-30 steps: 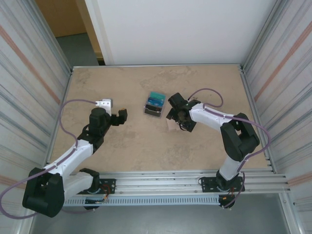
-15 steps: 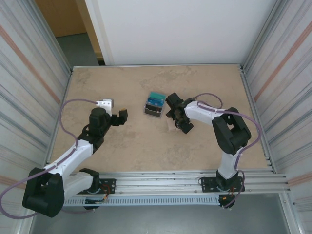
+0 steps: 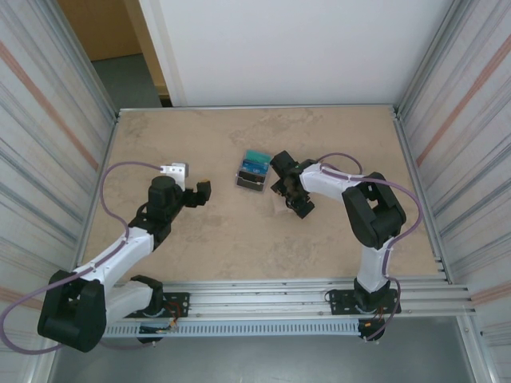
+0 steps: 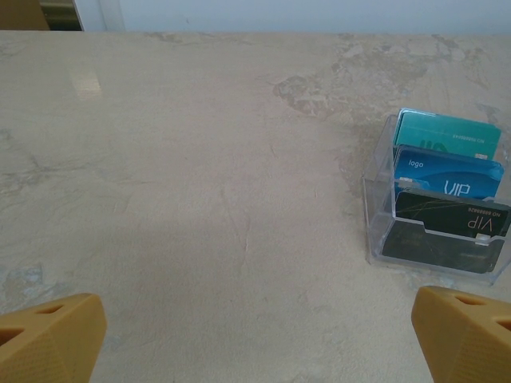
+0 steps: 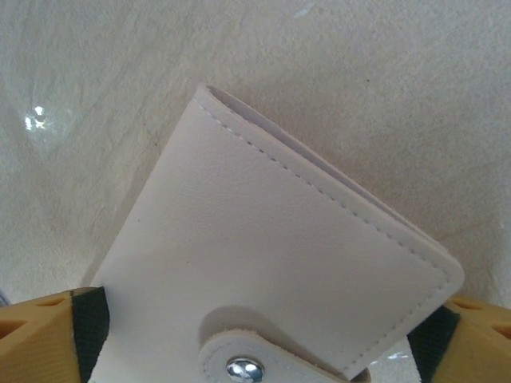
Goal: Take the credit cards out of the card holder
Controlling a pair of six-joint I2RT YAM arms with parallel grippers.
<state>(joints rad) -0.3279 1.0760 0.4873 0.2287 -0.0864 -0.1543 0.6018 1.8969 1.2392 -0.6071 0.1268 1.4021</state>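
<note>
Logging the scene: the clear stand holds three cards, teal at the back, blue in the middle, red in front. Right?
No: the front card is black, not red. The left wrist view shows it in the stand, ahead of the blue card and the teal card.

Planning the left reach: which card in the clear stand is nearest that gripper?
The black card, frontmost; the blue card and teal card stand behind it.
</note>
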